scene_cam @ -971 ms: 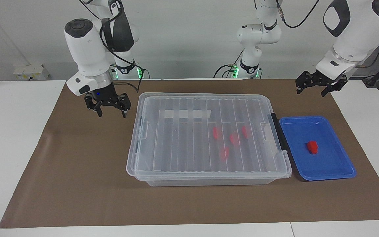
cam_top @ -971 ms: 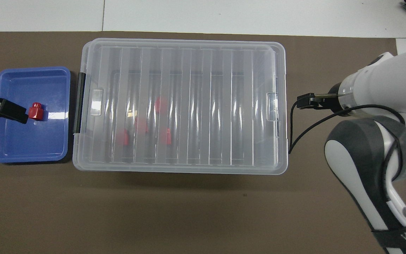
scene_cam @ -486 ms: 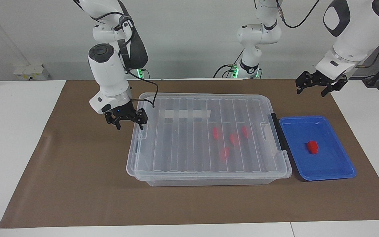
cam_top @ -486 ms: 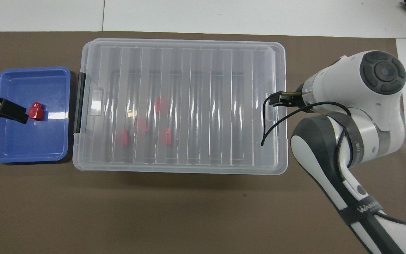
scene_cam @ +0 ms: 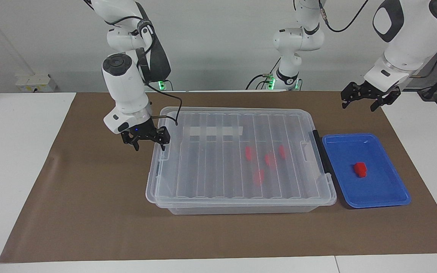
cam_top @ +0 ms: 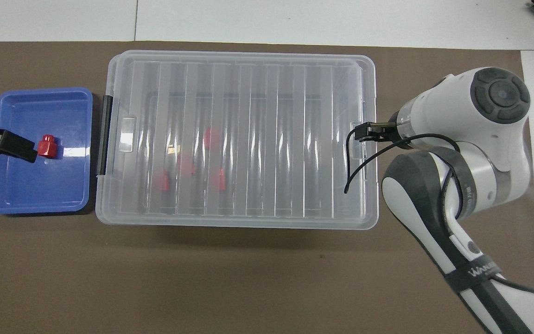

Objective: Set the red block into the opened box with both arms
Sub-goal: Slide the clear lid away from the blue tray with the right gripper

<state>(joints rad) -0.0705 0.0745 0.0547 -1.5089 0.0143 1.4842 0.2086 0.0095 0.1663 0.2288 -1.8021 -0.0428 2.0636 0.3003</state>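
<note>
A red block [scene_cam: 360, 169] [cam_top: 47, 146] lies in the blue tray [scene_cam: 389, 197] [cam_top: 16, 204]. The clear box [scene_cam: 154, 197] [cam_top: 239, 54] stands beside the tray with its ribbed lid on. Several more red blocks [scene_cam: 268, 159] [cam_top: 211, 138] show through the lid. My right gripper [scene_cam: 150, 147] [cam_top: 364, 133] is open and hangs low at the rim of the box's end toward the right arm. My left gripper [scene_cam: 359, 106] [cam_top: 16, 146] is open. It waits in the air over the tray, and from overhead it appears beside the block.
A black latch [scene_cam: 319, 151] [cam_top: 105, 134] runs along the box's end next to the tray. A brown mat [scene_cam: 89, 197] covers the table under everything. The right arm's black cable [cam_top: 355, 171] droops over the lid's corner.
My right gripper has swung from over the mat to the box's end and come lower, then nearly stopped. The left arm, the box and the blocks have not moved.
</note>
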